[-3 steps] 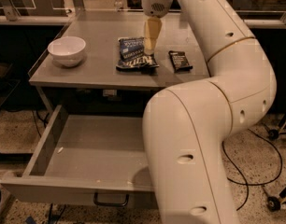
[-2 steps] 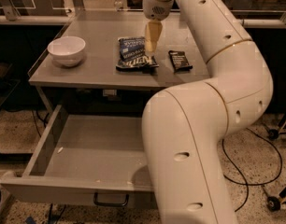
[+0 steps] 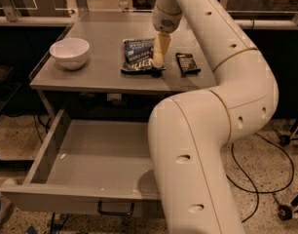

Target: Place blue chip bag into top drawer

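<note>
The blue chip bag (image 3: 137, 56) lies flat on the grey table top (image 3: 100, 77), near its middle. My gripper (image 3: 158, 61) hangs straight down from the white arm, with its tip at the bag's right edge. The arm's long white links fill the right half of the view. The top drawer (image 3: 90, 152) stands pulled wide open below the table, with its grey inside showing and a dark handle (image 3: 115, 210) on its front panel. The arm covers the drawer's right part.
A white bowl (image 3: 69, 53) stands on the table at the left. A small flat black packet (image 3: 188, 63) lies to the right of the bag. Rails and glass panels run behind the table. Cables and caster wheels (image 3: 284, 140) are on the floor at the right.
My gripper has sunk a little lower toward the bag's right edge. The bag, bowl, packet and drawer have not moved.
</note>
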`<state>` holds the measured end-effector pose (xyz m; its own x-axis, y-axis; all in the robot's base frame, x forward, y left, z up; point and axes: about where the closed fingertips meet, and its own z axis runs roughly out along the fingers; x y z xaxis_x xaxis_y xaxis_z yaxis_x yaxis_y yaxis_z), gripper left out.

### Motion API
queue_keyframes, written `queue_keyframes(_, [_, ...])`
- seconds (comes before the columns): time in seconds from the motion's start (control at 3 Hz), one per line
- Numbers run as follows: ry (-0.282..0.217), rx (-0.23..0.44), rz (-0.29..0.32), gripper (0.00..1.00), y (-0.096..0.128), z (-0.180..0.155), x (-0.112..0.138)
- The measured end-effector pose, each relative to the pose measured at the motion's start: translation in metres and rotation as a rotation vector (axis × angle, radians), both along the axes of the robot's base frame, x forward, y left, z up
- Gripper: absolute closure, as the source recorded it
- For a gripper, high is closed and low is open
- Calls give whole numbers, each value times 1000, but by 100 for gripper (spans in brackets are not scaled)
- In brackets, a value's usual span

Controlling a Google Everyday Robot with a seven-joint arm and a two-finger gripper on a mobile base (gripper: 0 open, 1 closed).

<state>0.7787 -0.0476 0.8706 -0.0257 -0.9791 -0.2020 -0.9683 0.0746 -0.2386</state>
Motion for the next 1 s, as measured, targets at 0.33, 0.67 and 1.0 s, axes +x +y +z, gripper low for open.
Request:
queue_keyframes(0.33, [2, 3, 5, 0, 4, -3, 1])
queue_keyframes(0.67, [5, 15, 47, 0, 23, -10, 3])
queue_keyframes(1.0, [23, 23, 79, 0, 38, -21, 4])
